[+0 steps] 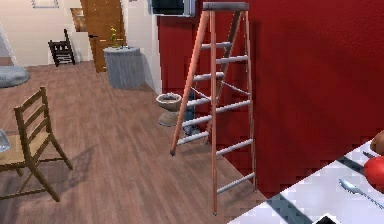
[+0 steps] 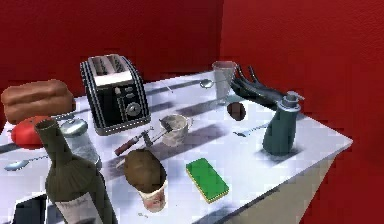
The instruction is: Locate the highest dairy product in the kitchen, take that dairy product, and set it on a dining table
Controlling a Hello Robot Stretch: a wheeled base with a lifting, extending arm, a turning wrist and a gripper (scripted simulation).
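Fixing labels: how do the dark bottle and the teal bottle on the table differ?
Colour: the dark bottle is brownish-black, the teal bottle blue-green. Shape: the dark bottle has a long plain neck; the teal bottle has a grey nozzle top. Place: the dark bottle is at the arm side view's lower left, the teal bottle near the table's right corner. Both stand upright.

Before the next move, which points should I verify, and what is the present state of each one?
1. Dairy product found on the table: cannot tell; the toaster, bread loaf, dark bottle and green sponge are plain, the small things are not.
2. Floor ahead free: ok, bare wood.
3. Room beside the ladder: not ok, it stands close to the table corner.
4. Chair out of the way: ok, at the forward view's left.
5. Far door passable: cannot tell.
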